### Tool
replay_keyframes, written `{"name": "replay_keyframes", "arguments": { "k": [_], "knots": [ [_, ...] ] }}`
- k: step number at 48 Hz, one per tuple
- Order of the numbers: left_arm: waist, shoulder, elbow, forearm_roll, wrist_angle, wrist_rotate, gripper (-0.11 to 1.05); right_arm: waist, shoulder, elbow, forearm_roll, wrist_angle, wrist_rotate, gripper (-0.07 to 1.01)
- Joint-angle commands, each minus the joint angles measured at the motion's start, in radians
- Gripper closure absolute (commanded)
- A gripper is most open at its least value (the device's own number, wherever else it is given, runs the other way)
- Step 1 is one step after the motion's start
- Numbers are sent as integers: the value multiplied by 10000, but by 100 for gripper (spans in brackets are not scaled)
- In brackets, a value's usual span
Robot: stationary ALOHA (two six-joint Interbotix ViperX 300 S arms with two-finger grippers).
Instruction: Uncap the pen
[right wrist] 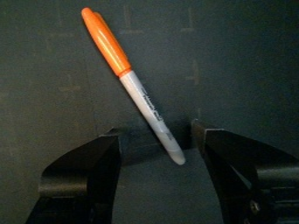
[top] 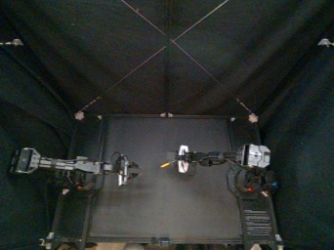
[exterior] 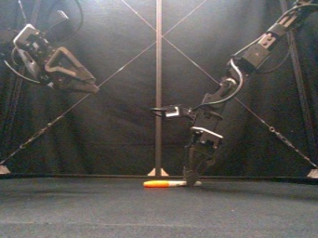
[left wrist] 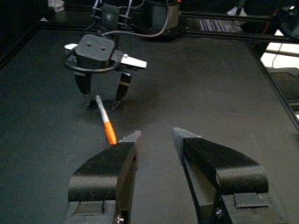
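No legible text, brand, number or sign anywhere. Only unreadable lines of white print on a black panel at the table's right edge, and faint grey marks, possibly print, along the white barrel of the marker pen (right wrist: 132, 86) below its orange cap. The pen's marks are too small and blurred to read in the right wrist view, and not discernible at all from the top, front or left wrist.
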Motion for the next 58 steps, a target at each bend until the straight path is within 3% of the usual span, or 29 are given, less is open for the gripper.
{"name": "replay_keyframes", "arguments": {
  "k": [1,6,20,31,40,47,58],
  "knots": [
    [31,-15,-123,-15,-77,0,19,61,-153,-184,77,-15,-31,3],
    [31,-15,-107,-15,-77,0,19,61,-77,-153,107,-15,-15,8],
    [31,-15,-107,-15,-61,0,19,123,0,-123,383,92,-15,43],
    [31,-15,-107,-15,-46,-15,19,414,-368,-199,752,307,46,43],
    [322,-15,-153,-31,-123,-31,19,1012,-1197,-506,782,307,107,43],
    [537,-15,-153,-230,-261,-31,18,1365,-1565,-736,767,337,153,43],
    [644,-15,-184,-445,-307,-15,15,1948,-1856,-1365,598,322,123,43]
  ]
}}
